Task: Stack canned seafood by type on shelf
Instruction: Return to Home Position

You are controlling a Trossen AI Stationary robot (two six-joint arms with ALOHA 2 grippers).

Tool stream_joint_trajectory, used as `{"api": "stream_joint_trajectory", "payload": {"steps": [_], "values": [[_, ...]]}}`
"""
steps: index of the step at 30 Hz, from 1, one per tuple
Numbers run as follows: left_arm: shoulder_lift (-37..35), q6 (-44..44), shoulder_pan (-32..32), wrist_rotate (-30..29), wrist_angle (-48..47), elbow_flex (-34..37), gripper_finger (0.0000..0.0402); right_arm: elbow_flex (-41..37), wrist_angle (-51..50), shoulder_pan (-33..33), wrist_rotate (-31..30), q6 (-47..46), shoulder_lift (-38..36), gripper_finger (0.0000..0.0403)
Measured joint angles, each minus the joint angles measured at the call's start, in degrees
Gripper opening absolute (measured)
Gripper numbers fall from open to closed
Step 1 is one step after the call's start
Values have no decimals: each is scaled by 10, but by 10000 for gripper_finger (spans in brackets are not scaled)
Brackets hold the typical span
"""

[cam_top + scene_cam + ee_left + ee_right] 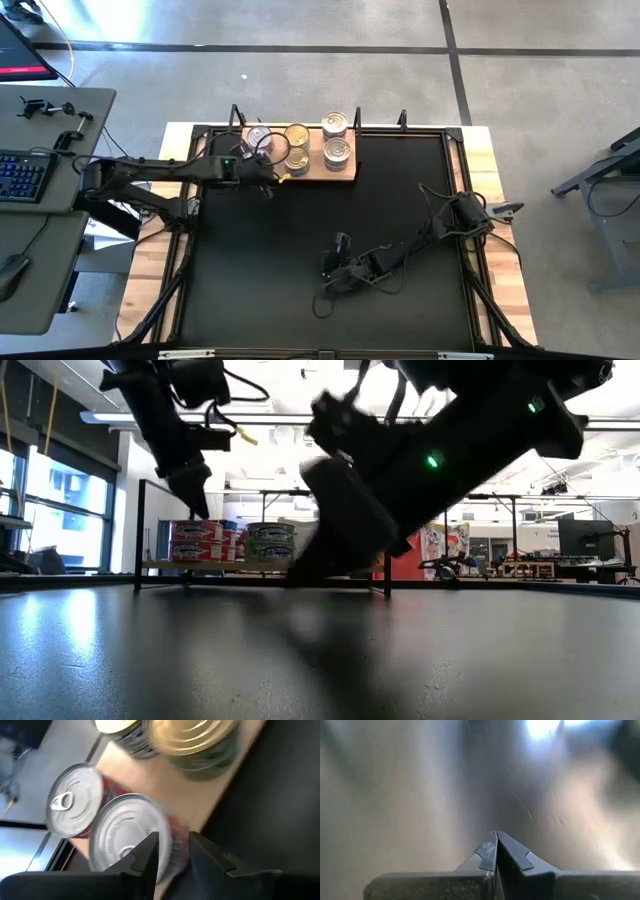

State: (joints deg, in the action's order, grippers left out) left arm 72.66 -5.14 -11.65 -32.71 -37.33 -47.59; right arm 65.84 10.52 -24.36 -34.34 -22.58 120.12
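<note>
The left hand (173, 840), fingers slightly spread, hovers just over the nearest red-sided tin (122, 827) on the shelf (150, 782). The right hand (496, 837), well apart, is pressed together.

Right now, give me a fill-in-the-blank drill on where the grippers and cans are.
The right gripper is ___.
It hangs over the ___ mat.
The silver-lidded cans nearest the left gripper have ___ sides.
The shelf under them is bare ___.
Missing words: shut; black; red; wood.
</note>
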Motion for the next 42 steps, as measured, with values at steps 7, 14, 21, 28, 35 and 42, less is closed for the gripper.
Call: {"api": "stream_joint_trajectory", "payload": {"steps": [7,14,21,28,35,42], "values": [[-79,-1,61,57,-15,0,93,-1,-310,-19,-64,-119,-81,0],[-165,-12,149,59,-12,3,80,-81,-414,-36,-87,-144,-219,0],[-273,-24,220,58,108,120,78,-331,-143,-35,-13,-128,-430,0],[-393,-67,244,59,179,227,78,-507,72,-8,226,-56,-643,0],[-547,-68,245,56,176,278,78,-589,69,31,280,-38,-835,0],[-688,-63,244,51,137,300,78,-653,65,63,317,-16,-982,0]]}}
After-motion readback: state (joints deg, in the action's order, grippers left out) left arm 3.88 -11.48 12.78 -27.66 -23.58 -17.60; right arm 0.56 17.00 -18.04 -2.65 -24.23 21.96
